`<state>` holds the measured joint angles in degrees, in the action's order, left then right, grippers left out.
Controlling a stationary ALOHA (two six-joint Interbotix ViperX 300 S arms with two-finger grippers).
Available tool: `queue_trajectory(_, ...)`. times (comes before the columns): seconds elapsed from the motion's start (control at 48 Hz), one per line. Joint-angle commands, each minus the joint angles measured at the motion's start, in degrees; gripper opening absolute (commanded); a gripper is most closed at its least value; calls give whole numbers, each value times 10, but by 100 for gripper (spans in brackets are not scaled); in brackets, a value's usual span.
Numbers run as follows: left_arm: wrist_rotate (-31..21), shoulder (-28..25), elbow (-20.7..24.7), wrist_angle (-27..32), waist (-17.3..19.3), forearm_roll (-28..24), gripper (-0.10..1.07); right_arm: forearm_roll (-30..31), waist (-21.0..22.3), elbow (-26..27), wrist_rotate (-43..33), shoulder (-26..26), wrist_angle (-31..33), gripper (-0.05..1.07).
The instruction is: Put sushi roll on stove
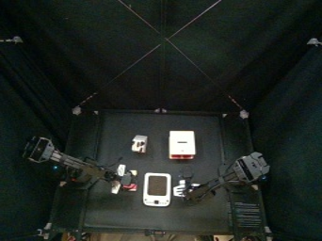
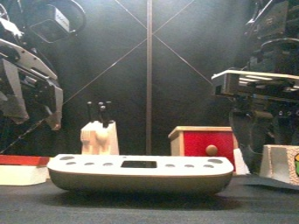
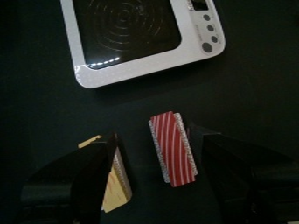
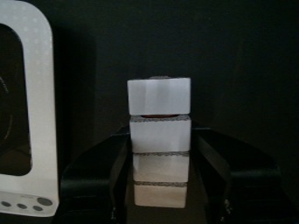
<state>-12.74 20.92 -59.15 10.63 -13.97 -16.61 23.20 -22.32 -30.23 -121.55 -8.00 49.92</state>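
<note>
The sushi roll point(image 4: 160, 92) is a white blocky piece. It stands on the table just right of the stove point(image 1: 156, 188), a flat white rounded slab at the table's front middle. My right gripper point(image 4: 160, 131) has its jaws against both sides of the roll, at table height. The roll also shows at the far right in the front view point(image 2: 281, 164). The stove fills the front view's foreground point(image 2: 140, 172). My left gripper point(image 3: 155, 138) is open, just left of the stove, above a red-and-white striped piece point(image 3: 176, 149).
A cream box with a red edge point(image 1: 184, 143) stands behind the stove. A small white item point(image 1: 139, 144) stands at the back left. A tan wedge point(image 3: 114, 179) lies by my left gripper's jaw. Black curtains ring the table.
</note>
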Motion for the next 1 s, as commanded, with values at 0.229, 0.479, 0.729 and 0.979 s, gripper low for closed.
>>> queue_trajectory(0.229, -1, 4, 6, -4, 1, 0, 98, 38, -3, 54, -1, 38, 15, 51)
queue_trajectory(0.479, -1, 3, 6, -4, 1, 0, 98, 53, 3, 97, -1, 29, 20, 51)
queue_trajectory(0.729, -1, -1, 5, -4, 1, 0, 98, 62, 33, 146, -1, -16, 12, 51)
queue_trajectory(0.979, -1, -2, 4, -4, 1, 0, 98, 93, 55, 194, 0, -56, 8, 51)
